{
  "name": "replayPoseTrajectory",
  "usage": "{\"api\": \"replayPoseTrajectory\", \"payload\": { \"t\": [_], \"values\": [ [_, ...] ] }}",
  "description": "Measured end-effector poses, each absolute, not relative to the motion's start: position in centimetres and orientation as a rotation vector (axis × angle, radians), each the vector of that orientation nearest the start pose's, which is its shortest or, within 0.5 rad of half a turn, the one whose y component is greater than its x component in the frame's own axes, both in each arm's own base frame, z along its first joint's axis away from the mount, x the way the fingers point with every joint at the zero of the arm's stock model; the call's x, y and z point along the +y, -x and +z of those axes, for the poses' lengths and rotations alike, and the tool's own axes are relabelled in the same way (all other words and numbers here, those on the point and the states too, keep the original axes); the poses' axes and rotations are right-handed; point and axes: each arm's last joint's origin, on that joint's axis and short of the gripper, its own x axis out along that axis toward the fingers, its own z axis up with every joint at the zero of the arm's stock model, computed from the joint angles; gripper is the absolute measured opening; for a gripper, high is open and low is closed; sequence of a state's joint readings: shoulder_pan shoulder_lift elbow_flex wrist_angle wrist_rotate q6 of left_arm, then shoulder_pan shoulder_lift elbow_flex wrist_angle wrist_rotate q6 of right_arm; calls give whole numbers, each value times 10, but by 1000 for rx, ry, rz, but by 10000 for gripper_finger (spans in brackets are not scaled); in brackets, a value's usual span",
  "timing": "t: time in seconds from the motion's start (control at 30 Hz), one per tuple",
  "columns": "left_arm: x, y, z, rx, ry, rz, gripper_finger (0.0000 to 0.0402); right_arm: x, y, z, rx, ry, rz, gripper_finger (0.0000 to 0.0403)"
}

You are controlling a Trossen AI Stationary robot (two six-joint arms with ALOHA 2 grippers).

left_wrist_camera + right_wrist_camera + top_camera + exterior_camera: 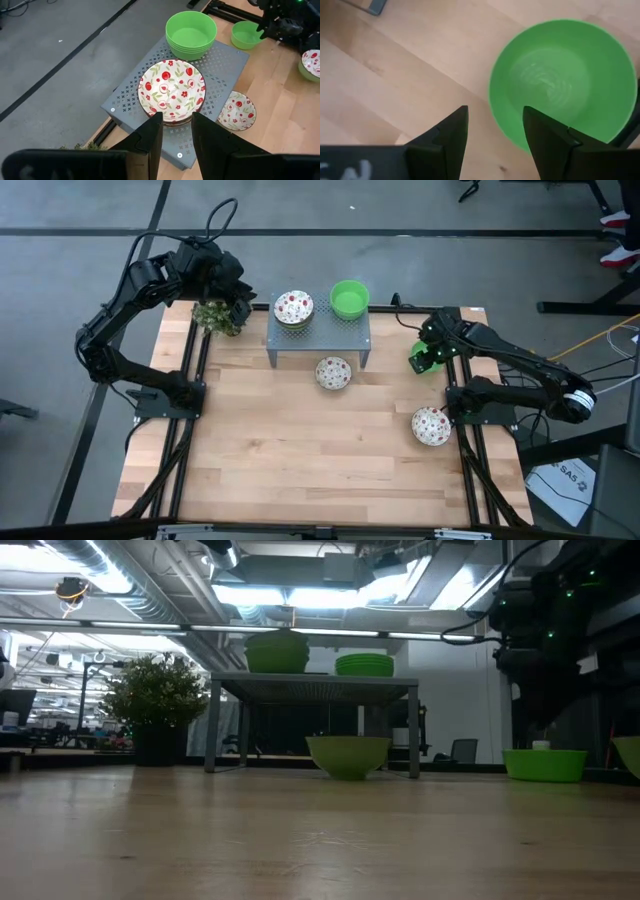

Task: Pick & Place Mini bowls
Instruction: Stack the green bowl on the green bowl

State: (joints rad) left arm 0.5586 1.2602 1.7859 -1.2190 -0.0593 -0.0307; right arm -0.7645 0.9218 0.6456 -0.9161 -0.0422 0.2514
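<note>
A grey perforated stand [318, 332] at the table's far middle carries a stack of patterned bowls [293, 307] and a stack of green bowls [349, 298]. One patterned bowl [333, 372] sits on the wood in front of the stand, and another [431, 425] sits near the right edge. A single green bowl [565, 85] rests on the table at the right. My right gripper [495, 112] is open above this bowl's rim, with one finger over the inside and one outside. My left gripper [176, 127] is open, hovering left of the stand and facing the patterned stack [171, 90].
A small potted plant [218, 316] stands at the far left corner, right under my left arm. The low view shows the single green bowl [545, 762] flat on the table below my right gripper [540, 670]. Bare wood stretches across the near half of the table [300, 460].
</note>
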Motion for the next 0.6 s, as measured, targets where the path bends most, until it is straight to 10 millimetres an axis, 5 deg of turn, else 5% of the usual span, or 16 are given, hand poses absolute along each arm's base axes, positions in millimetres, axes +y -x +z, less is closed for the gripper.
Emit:
{"api": "replayPoseTrajectory", "payload": {
  "t": [0.6],
  "values": [
    [106,-166,470,644,195,605,98,-88,-116,212,1128,-629,-772,188]
  ]
}}
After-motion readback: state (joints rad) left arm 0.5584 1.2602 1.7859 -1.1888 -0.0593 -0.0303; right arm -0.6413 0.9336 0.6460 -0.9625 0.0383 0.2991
